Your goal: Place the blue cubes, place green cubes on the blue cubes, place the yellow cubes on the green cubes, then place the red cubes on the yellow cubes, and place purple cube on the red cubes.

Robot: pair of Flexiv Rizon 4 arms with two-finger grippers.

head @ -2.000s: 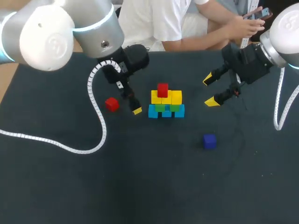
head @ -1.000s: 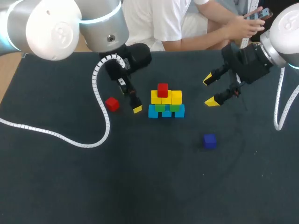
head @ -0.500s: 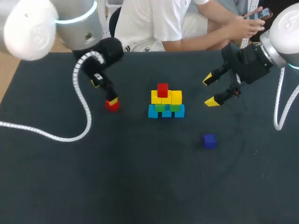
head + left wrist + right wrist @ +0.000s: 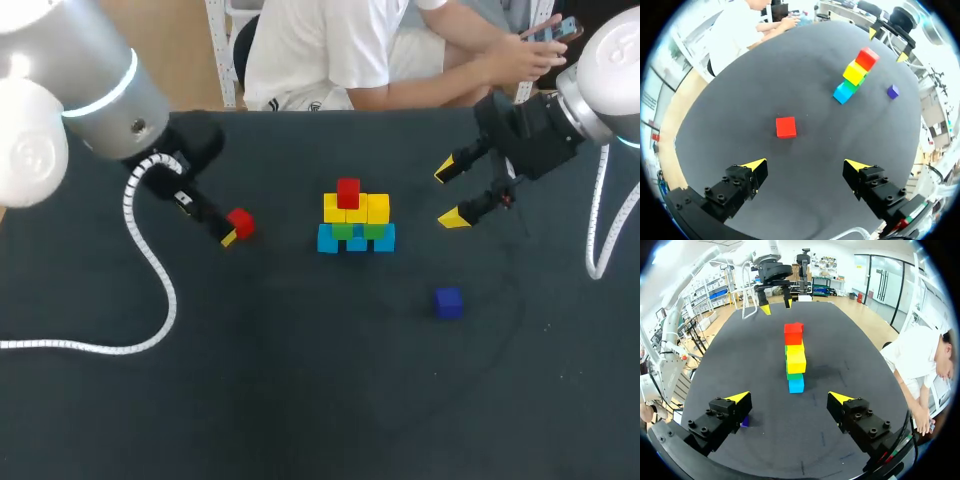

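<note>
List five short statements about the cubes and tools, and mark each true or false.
1. The left tool is open and holds nothing. True.
2. The top red cube crowns the stack. True.
3. The purple cube sits on the stack. False: it lies alone, apart from the stack.
4. The right tool is shut on a cube. False: it is open and empty.
5. The loose red cube touches the stack. False: it lies apart from it, just ahead of the left tool.
</note>
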